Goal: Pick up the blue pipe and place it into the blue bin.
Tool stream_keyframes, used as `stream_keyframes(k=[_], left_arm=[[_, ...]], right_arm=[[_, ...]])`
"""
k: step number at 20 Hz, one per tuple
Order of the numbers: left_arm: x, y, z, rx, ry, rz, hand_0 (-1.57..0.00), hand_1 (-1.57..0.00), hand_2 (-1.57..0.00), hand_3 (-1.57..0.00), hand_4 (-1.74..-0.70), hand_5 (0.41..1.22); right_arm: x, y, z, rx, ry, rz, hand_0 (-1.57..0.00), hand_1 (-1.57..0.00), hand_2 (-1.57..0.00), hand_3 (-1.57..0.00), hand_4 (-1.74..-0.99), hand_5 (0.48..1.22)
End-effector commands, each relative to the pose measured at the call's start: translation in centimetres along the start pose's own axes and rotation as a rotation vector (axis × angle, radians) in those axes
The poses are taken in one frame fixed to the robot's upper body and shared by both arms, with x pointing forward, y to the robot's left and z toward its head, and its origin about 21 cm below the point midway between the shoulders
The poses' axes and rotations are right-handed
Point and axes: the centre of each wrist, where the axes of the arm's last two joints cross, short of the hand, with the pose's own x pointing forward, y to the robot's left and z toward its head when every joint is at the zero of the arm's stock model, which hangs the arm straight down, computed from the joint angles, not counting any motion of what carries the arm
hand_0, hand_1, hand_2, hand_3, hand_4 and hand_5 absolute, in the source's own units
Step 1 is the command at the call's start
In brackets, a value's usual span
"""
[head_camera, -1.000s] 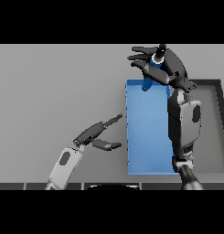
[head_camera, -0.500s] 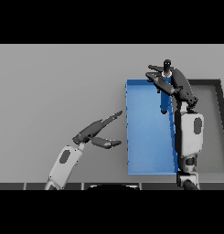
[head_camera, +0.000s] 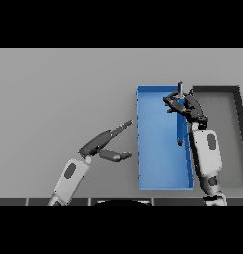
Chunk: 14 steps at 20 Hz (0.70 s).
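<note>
The blue bin [head_camera: 152, 158] lies right of centre, long side running away from me. My right hand [head_camera: 188, 107] hovers over the bin's far right part, fingers curled round the blue pipe [head_camera: 179, 119]. The pipe hangs nearly upright, its grey end [head_camera: 180, 87] sticking up above the hand and its blue shaft reaching down inside the bin's right side. My left hand [head_camera: 104, 143] rests open over the table just left of the bin, fingers pointing toward it.
A dark grey bin [head_camera: 227, 134] stands directly right of the blue one, partly behind my right forearm [head_camera: 207, 154]. Bare grey table [head_camera: 58, 94] spreads to the left and far side.
My right hand has come down and nearer with the pipe, from above the bin's far edge to over its inside; the pipe now hangs lower. The left hand barely moved.
</note>
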Motion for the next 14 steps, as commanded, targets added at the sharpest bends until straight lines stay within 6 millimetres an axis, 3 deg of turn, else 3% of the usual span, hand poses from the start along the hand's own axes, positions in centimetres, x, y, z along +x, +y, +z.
stream_keyframes(k=[1, 2, 3, 4, 6, 8, 11, 14], left_arm=[[0.0, 0.1, 0.0, 0.003, 0.0, -0.005, 0.0, 0.0, 0.0, 0.0, -0.92, 0.484], [0.1, 0.2, 0.0, 0.008, 0.001, -0.011, 0.0, 0.0, 0.0, 0.0, -0.92, 0.486], [0.3, 0.0, -0.1, 0.005, -0.004, -0.008, 0.0, 0.0, 0.0, 0.0, -0.92, 0.489], [0.2, 0.2, 0.1, 0.006, -0.002, -0.008, 0.0, 0.0, 0.0, 0.0, -0.92, 0.491], [0.0, 0.1, 0.0, 0.009, 0.009, 0.0, 0.0, 0.0, 0.0, 0.0, -0.92, 0.493], [-0.2, 0.0, 0.3, -0.003, 0.009, 0.006, 0.0, 0.0, 0.0, 0.0, -0.92, 0.493], [-0.1, 0.2, 0.3, 0.007, 0.014, 0.001, 0.0, 0.0, 0.0, 0.0, -0.92, 0.494], [-0.1, 0.4, 0.2, 0.009, 0.015, 0.005, 0.0, 0.0, 0.0, 0.0, -0.93, 0.495]], right_arm=[[-0.2, 0.2, -0.2, -0.01, 0.022, -0.006, -1.57, -1.57, -1.57, -0.64, -1.641, 1.221], [-0.2, 0.5, -0.1, -0.007, 0.025, -0.011, -1.57, -1.57, -1.57, -0.51, -1.661, 1.221], [-0.3, 0.6, -0.1, -0.009, 0.045, -0.035, -1.57, -1.57, -1.57, -0.41, -1.677, 1.171], [-0.7, 0.6, -0.3, -0.018, 0.088, -0.047, -1.57, -1.57, -1.52, -0.45, -1.626, 1.161], [-1.2, 0.3, -0.6, -0.05, 0.178, -0.072, -1.08, -1.03, -0.99, -0.29, -1.469, 1.148], [-0.6, 0.4, -0.3, -0.067, 0.227, -0.055, -0.69, -0.66, -0.63, -0.19, -1.37, 1.125], [0.5, 0.9, 0.7, -0.003, 0.224, 0.183, -0.35, -0.34, -0.32, -0.09, -1.279, 1.01], [0.9, 1.6, 1.3, 0.045, 0.237, 0.327, -0.18, -0.17, -0.16, -0.05, -1.219, 0.87]])
